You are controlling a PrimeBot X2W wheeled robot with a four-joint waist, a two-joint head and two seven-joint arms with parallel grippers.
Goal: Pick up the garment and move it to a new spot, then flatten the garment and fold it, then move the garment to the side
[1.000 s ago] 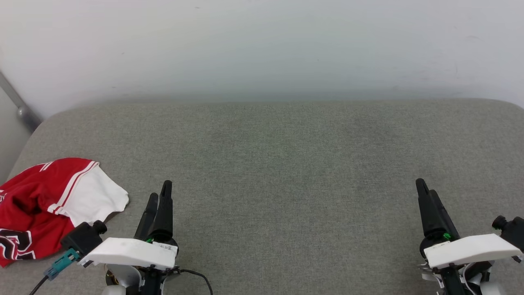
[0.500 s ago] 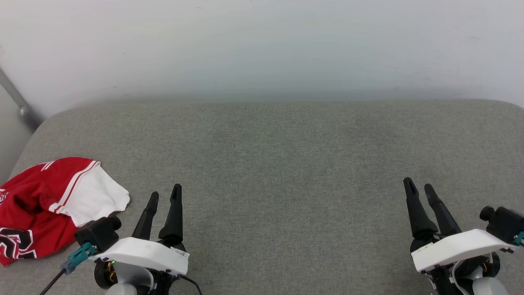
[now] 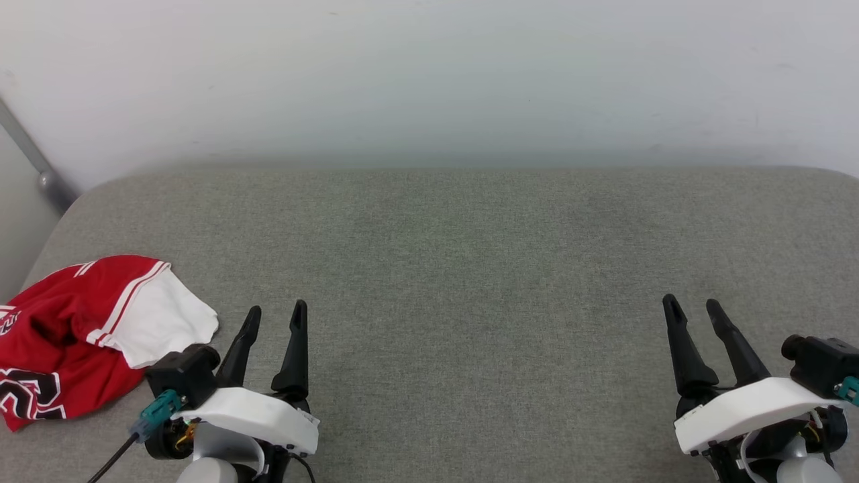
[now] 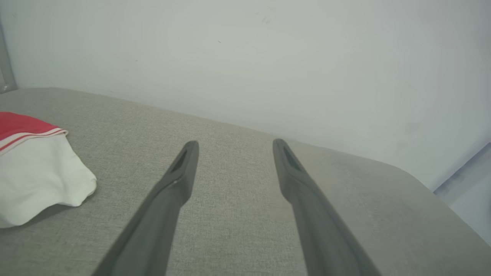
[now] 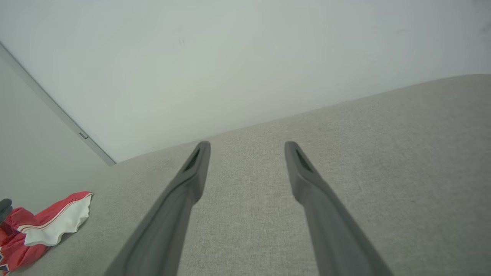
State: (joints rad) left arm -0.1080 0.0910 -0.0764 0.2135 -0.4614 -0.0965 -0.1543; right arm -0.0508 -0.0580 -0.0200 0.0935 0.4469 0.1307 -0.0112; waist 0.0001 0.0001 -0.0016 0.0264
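You see a big pale wall [image 3: 429, 67] at the back, with a few tiny marks too faint to make out. Below it lies the grey padded top [image 3: 456, 255]; its near edge and right side run out of the head view. The garment [image 3: 67, 335] sits in a crumpled heap at the left end of the pad. The picture's edge cuts off its left part, and you can see only bits of the black and white letters. Its white sleeve [image 3: 164, 325] with red and white stripes points toward the left gripper [image 3: 277, 307], near it but not touching. That arm's black camera box [image 3: 184, 372] stands in front of the sleeve's near edge. The left gripper's two fingers are spread apart with nothing between them. The right gripper [image 3: 691, 301] is well apart from the garment, at the other end, fingers spread too and holding nothing. A grey metal bar [image 3: 40, 171] leans at the far left, its top cut off. A cable [image 3: 114, 456] with a teal plug hangs by the left wrist. A second ago each gripper's fingers looked nearly one behind the other; now they stand side by side with a clear gap. The garment lies in the same heap as before
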